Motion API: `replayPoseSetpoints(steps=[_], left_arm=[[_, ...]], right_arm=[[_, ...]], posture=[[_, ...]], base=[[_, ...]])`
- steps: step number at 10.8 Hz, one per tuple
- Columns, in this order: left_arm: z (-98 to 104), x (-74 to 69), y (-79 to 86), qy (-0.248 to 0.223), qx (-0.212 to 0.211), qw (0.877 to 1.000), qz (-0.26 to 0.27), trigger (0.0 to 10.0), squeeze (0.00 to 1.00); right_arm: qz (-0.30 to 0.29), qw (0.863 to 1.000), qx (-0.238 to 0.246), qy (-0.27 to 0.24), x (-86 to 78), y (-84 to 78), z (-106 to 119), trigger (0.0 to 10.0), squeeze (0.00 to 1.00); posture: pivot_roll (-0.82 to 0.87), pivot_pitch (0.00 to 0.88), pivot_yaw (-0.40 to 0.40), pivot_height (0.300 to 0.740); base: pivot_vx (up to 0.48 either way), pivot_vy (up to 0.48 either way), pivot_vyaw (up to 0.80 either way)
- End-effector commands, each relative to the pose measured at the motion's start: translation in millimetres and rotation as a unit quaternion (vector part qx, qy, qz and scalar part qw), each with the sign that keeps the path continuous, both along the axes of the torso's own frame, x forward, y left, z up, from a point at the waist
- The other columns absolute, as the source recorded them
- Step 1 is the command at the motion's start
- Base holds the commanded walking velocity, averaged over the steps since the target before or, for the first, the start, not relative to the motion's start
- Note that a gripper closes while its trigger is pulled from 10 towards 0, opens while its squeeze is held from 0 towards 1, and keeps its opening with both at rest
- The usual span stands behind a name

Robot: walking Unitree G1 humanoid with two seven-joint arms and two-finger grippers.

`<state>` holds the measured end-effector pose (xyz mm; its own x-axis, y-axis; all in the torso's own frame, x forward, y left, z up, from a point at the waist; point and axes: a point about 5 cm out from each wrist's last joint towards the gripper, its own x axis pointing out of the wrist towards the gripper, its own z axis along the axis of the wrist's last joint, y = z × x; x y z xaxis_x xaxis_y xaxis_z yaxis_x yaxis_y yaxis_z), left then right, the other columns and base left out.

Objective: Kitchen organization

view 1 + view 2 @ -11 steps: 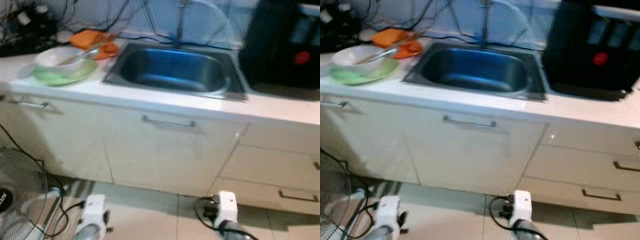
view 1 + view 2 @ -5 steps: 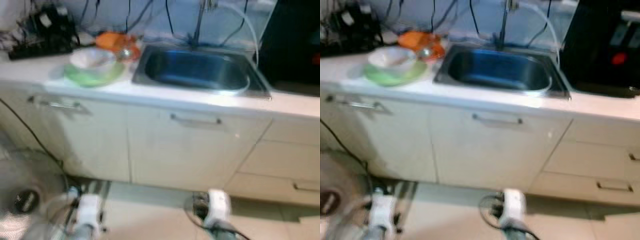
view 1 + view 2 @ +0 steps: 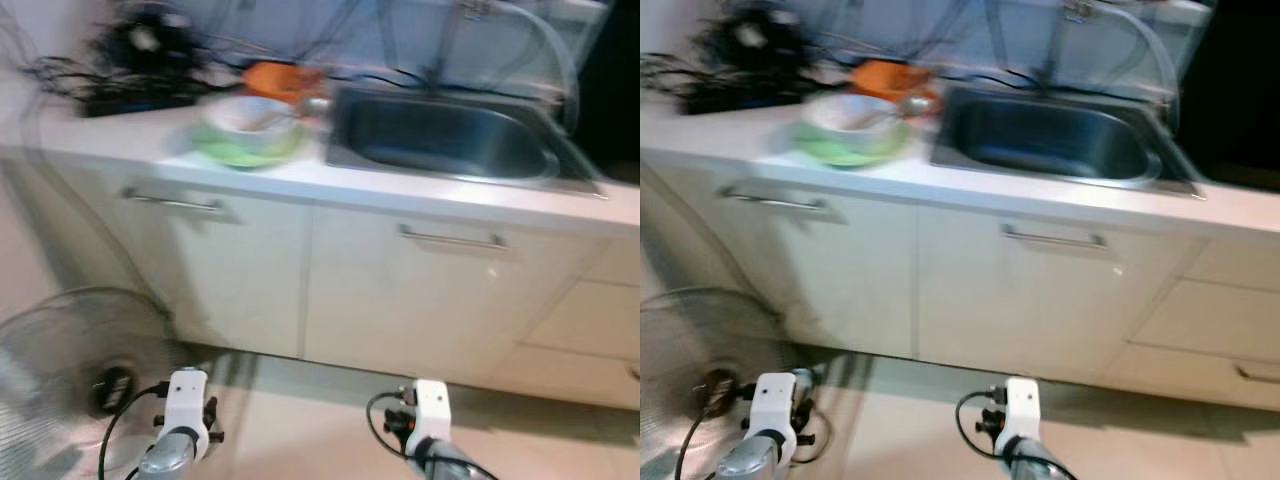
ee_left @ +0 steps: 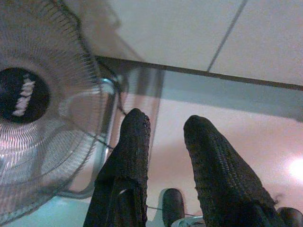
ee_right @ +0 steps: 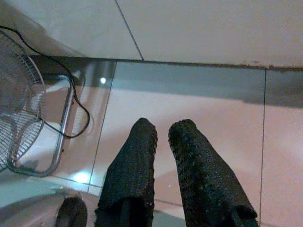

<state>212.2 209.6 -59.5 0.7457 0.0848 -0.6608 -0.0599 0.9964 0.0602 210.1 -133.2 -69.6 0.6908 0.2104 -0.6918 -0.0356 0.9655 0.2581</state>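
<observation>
A white bowl [image 3: 250, 113] with a utensil in it sits on a green plate [image 3: 248, 150] on the white counter [image 3: 120, 135], left of the steel sink [image 3: 445, 135]. An orange item [image 3: 280, 78] lies behind the bowl. Both arms hang low in front of the cabinets, their white wrists above the floor. My left gripper [image 4: 166, 124] points at the floor tiles beside a fan, open with nothing between its fingers. My right gripper [image 5: 163, 126] also points at the floor, its fingers almost together and empty.
A standing fan [image 3: 70, 370] with a cable is on the floor at my left, close to the left arm. White cabinet doors [image 3: 400, 290] with bar handles run under the counter. Tangled black cables [image 3: 130, 60] lie at the counter's back left. A faucet with a hose [image 3: 530, 40] rises behind the sink.
The camera has swung left, so the counter and sink sit further right in the picture and the fan shows more fully. Both arms still hang low.
</observation>
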Motion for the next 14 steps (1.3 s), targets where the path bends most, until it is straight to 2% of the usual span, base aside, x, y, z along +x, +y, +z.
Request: replayPoseSetpoints(steps=[1, 2, 5, 6, 9, 11, 13, 14], left_arm=[[-2.6, -2.3, -5.3, 0.006, -0.010, 1.000, 0.001, 10.0, 0.00], [-4.2, -4.9, -4.5, 0.010, -0.010, 1.000, 0.003, 10.0, 0.00], [-5.8, -7.6, -4.6, 0.011, -0.011, 1.000, 0.008, 10.0, 0.00], [-4.3, -6.1, -5.6, -0.001, -0.013, 1.000, 0.009, 10.0, 0.00], [-3.0, -3.5, -8.3, -0.008, -0.019, 1.000, -0.001, 10.0, 0.00], [-3.5, -4.6, -7.5, -0.006, -0.018, 1.000, -0.005, 10.0, 0.00], [-3.8, -5.6, -6.0, -0.004, -0.017, 1.000, -0.007, 10.0, 0.00], [-3.7, -5.7, -5.3, -0.003, -0.017, 1.000, -0.007, 10.0, 0.00]], right_arm=[[-0.007, 1.000, -0.012, -0.002, -0.2, -10.3, 0.0, 10.0, 0.00], [-0.007, 1.000, -0.012, -0.002, -0.4, -10.5, -0.1, 10.0, 0.00], [-0.013, 1.000, -0.015, -0.008, 2.1, -12.4, 1.5, 10.0, 0.00], [-0.009, 0.999, -0.023, -0.028, 7.6, -14.0, 5.6, 10.0, 0.00], [-0.037, 0.997, -0.065, -0.030, 8.6, -33.0, 6.7, 10.0, 0.00], [-0.052, 0.995, -0.075, -0.037, 16.5, -39.9, 11.7, 10.0, 0.00], [-0.051, 0.996, -0.068, -0.036, 18.1, -38.6, 12.3, 10.0, 0.00], [-0.049, 0.996, -0.064, -0.028, 15.6, -35.2, 10.2, 10.0, 0.00]], posture=[[0.20, 0.000, -0.029, 0.740], [0.20, 0.000, -0.029, 0.740], [0.21, 0.001, -0.033, 0.740], [0.21, 0.004, -0.034, 0.740], [0.20, 0.000, -0.026, 0.740], [0.20, 0.000, -0.017, 0.740], [0.20, 0.000, -0.019, 0.740], [0.20, 0.000, -0.017, 0.740]], base=[[0.000, 0.000, 0.00], [0.000, 0.000, 0.00], [0.418, 0.000, 0.00], [0.337, 0.000, 0.00], [0.000, 0.000, 0.00], [0.178, 0.000, 0.00], [0.390, 0.000, 0.00], [0.416, 0.000, -0.80]])
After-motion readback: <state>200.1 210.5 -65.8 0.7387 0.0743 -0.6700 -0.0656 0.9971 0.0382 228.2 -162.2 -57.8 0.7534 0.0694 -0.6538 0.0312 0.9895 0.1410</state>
